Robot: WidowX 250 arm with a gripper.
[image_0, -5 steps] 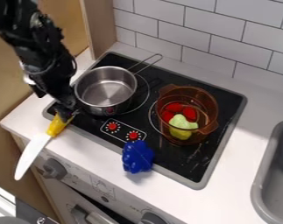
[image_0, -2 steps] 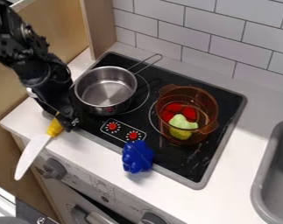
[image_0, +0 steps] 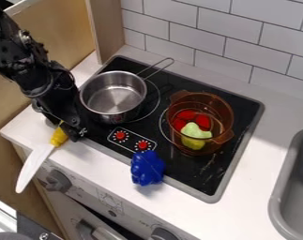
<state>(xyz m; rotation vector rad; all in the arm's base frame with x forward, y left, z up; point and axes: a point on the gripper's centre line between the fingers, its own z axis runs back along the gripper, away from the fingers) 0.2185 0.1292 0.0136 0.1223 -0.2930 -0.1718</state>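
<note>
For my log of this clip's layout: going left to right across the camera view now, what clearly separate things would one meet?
Yellow-handled knife → silver saucepan → amber pot → grey sink.

The end effector (image_0: 67, 130) partly hides the knife (image_0: 35, 161); the sink (image_0: 279, 187) is cut off.

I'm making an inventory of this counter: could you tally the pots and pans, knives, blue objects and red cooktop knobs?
Pots and pans: 2 (metal saucepan, amber pot)
Knives: 1 (yellow-handled knife)
Blue objects: 1 (lumpy blue object)
Red cooktop knobs: 2 (left knob, right knob)
Total: 6
</note>
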